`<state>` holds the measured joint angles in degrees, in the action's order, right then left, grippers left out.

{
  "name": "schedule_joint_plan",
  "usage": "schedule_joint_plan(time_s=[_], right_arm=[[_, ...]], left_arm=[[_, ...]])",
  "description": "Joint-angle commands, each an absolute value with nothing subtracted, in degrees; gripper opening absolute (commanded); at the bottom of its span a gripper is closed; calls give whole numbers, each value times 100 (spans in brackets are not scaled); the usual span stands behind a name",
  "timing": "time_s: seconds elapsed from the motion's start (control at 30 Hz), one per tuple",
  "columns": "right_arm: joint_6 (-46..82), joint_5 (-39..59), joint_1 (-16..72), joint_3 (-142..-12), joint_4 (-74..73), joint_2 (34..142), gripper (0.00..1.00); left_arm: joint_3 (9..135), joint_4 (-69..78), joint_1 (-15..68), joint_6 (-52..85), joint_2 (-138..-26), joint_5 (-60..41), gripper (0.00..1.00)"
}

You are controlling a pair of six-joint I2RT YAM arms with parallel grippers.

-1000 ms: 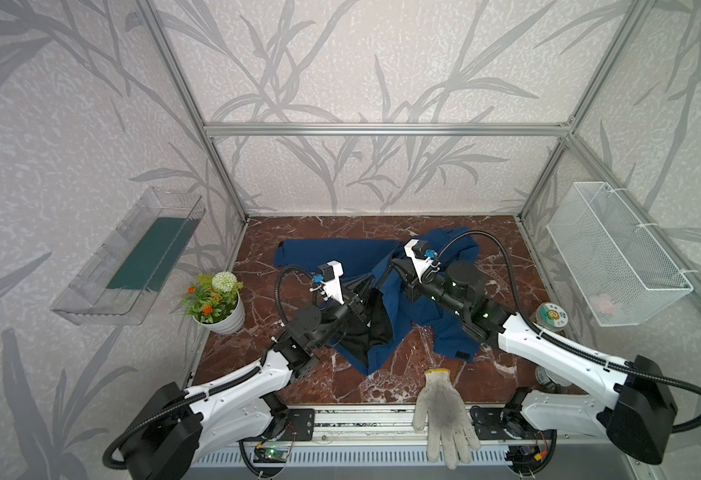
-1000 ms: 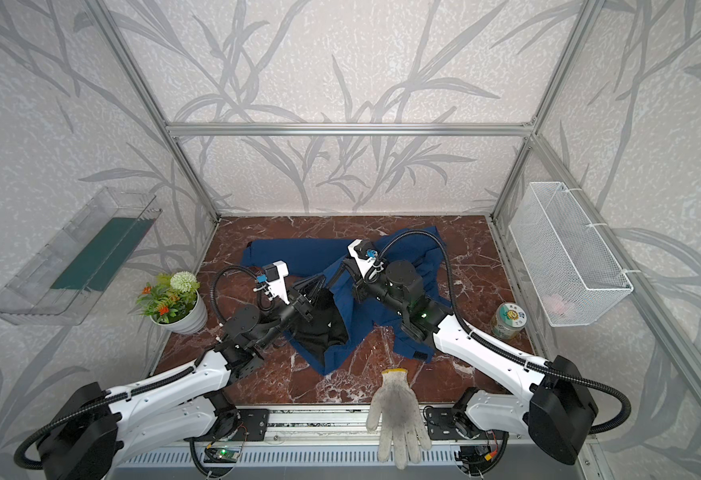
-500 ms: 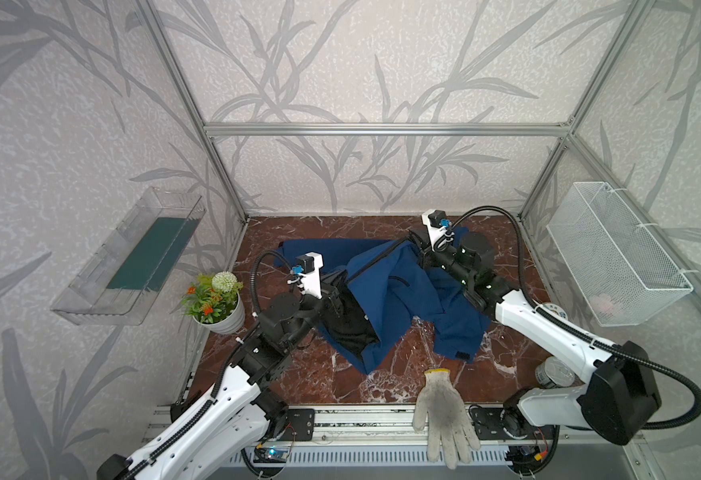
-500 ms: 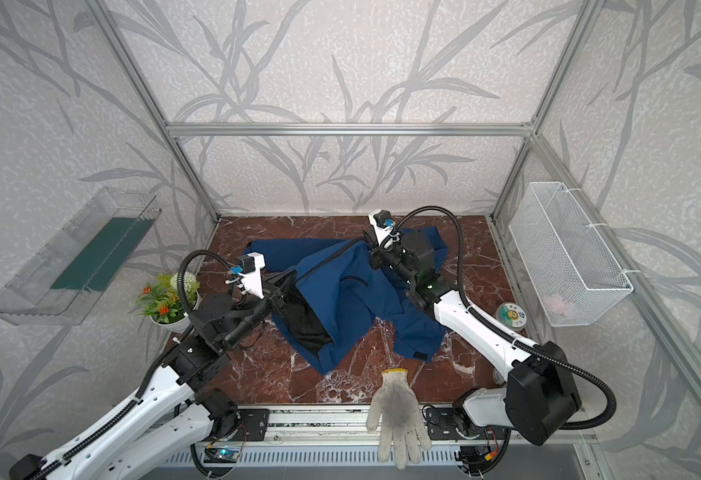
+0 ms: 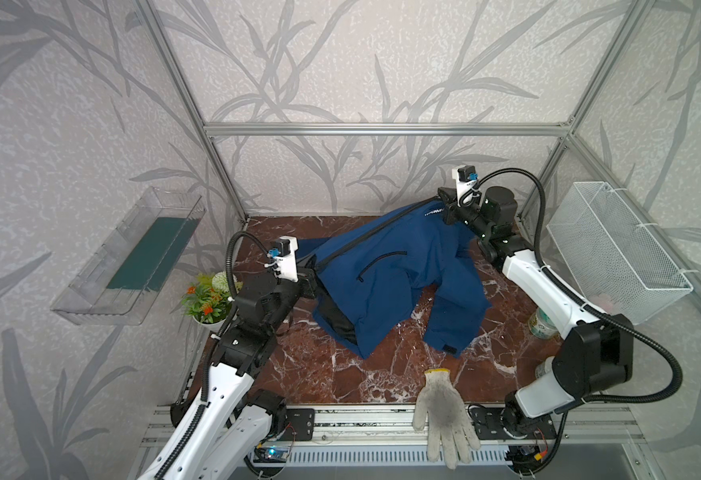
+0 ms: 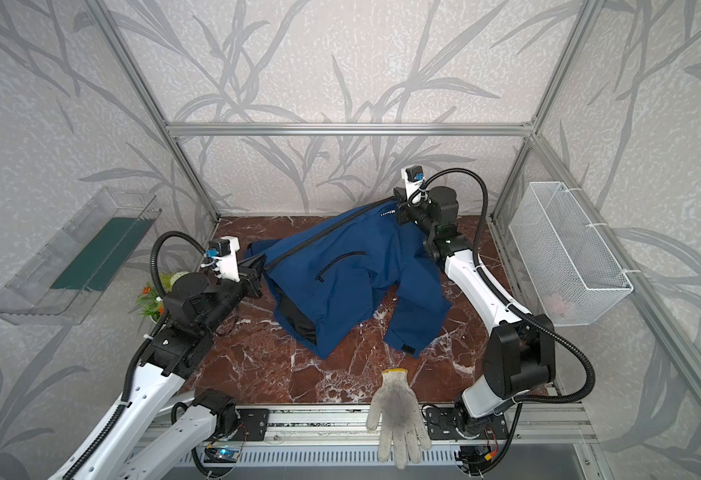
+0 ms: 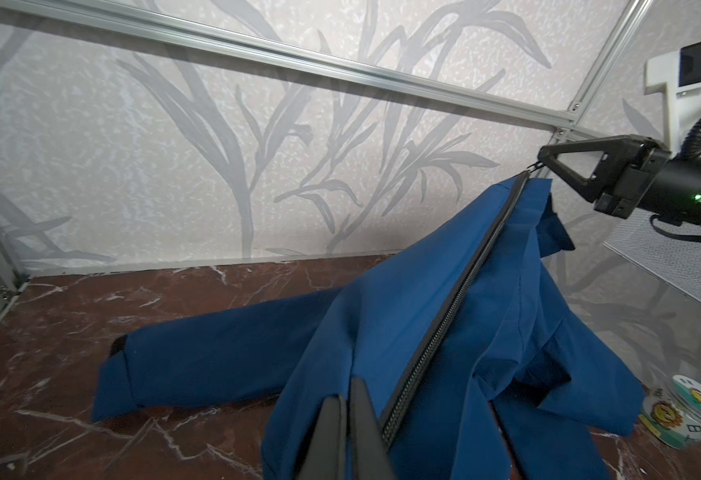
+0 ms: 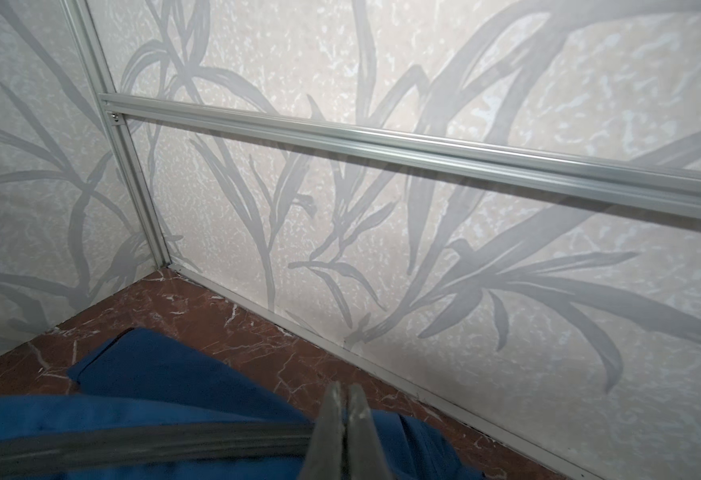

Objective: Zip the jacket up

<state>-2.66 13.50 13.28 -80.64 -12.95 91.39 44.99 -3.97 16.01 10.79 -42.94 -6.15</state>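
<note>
The jacket (image 5: 390,282) is stretched taut between the two grippers over the middle and back of the marble table (image 5: 319,365), its front zipper (image 7: 457,299) running as a straight closed line from one gripper to the other while one sleeve and the hem sag onto the stone. The left gripper (image 7: 348,390) has its jaws pressed together on the fabric just beside the low end of the zipper. The right gripper (image 7: 542,164), raised near the back wall, also has its jaws fully together, its tip pinching the top end of the zipper, apparently on the pull. In both top views the left gripper's own body covers its contact point, and the right wrist view shows the zipper only as a blurred dark band. The far sleeve (image 7: 216,353) lies flat behind the body. A small tin (image 5: 542,324) is half hidden behind the right arm. Bare marble lies open in front of the jacket up to the white glove (image 5: 444,411), which overhangs the front edge; the potted plant (image 5: 207,299) stands close beside the left arm.
</note>
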Motion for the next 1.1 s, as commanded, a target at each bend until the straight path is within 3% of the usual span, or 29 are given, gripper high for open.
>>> schedule_joint_plan(time_s=[0.0,0.43,0.6,1.07], right_arm=[[-115,895,875,-8664,-1529,9237,0],[67,900,343,-9057,-1265,9292,0],[4,182,295,-8867,-1442,9173,0],[-111,-1485,272,-8245,-2475,9097,0]], left_arm=[[4803,-621,1233,637,-4379,-409,0],[4853,-802,573,348,-4355,-19,0],[4878,-801,506,250,-4459,499,0],[5144,-295,461,-151,-4998,679,0]])
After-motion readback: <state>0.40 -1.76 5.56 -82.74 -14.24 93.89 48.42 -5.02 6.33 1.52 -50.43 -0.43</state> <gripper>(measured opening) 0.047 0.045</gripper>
